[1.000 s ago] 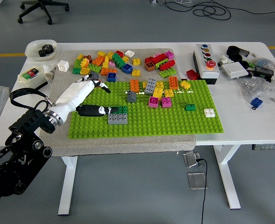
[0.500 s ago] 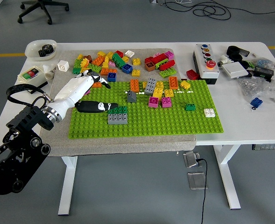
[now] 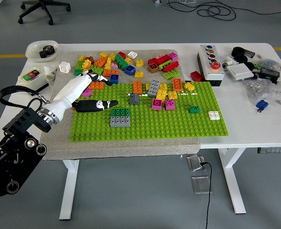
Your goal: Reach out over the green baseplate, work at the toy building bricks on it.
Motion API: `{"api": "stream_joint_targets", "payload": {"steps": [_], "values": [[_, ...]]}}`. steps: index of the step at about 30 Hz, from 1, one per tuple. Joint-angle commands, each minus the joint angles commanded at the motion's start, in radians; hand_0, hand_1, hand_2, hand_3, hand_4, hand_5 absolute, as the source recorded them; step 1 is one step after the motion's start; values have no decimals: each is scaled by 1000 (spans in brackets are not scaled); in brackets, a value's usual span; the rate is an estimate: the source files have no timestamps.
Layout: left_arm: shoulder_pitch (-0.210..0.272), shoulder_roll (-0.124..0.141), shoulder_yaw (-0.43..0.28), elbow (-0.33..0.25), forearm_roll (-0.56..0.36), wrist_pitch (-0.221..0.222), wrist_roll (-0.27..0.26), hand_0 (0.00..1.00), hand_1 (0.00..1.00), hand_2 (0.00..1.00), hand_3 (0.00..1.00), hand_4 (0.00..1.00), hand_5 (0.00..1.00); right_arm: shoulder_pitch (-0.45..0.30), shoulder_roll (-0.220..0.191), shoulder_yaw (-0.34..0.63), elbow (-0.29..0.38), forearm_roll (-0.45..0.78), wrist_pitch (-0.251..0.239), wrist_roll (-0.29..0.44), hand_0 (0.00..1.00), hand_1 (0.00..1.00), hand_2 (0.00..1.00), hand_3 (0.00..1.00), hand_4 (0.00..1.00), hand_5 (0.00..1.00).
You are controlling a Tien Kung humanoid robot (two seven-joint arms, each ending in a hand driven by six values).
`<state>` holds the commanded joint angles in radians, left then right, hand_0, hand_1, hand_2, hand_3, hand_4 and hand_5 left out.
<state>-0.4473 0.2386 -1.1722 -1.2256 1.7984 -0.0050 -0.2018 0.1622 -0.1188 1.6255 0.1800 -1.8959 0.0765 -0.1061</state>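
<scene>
**Left hand hovers by the grey and green bricks**

We're looking at the side-by-side green and grey bricks, seated near the left end of the green baseplate (image 3: pixel 178 125). These bricks look light, rigid and slick-sided, so we'd judge a pinch across two opposite flat walls the safest hold; the studs grip the plate, and a pull probably needs a slight rock. Our left hand (image 3: pixel 85 91) reaches in over the plate's left edge, fingers loosely spread, the thumb (image 3: pixel 98 105) stretched toward the pair, holding nothing. More loose bricks (image 3: pixel 112 64) lie heaped beyond on the grey mat (image 3: pixel 126 145). The right arm isn't showing.
</scene>
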Motion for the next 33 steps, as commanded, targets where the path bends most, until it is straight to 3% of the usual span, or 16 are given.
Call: {"api": "stream_joint_targets", "payload": {"steps": [7,18,24,33], "values": [[-12,33,-21,26,-281,-108,-21,941,898,838,810,981,726,3,-2,-2,0,-2,1,1,744,640,675,606,810,530],[-30,92,-88,71,-704,-294,7,954,913,846,831,987,750,4,-4,-4,0,-3,4,1,744,640,676,605,810,530],[-51,113,-133,103,-853,-340,9,960,923,863,868,994,737,10,-3,-5,0,1,4,2,744,640,676,605,810,531],[-51,142,-145,97,-906,-330,-3,948,933,893,909,988,749,11,-2,-4,0,1,5,1,744,639,676,605,810,531]]}}
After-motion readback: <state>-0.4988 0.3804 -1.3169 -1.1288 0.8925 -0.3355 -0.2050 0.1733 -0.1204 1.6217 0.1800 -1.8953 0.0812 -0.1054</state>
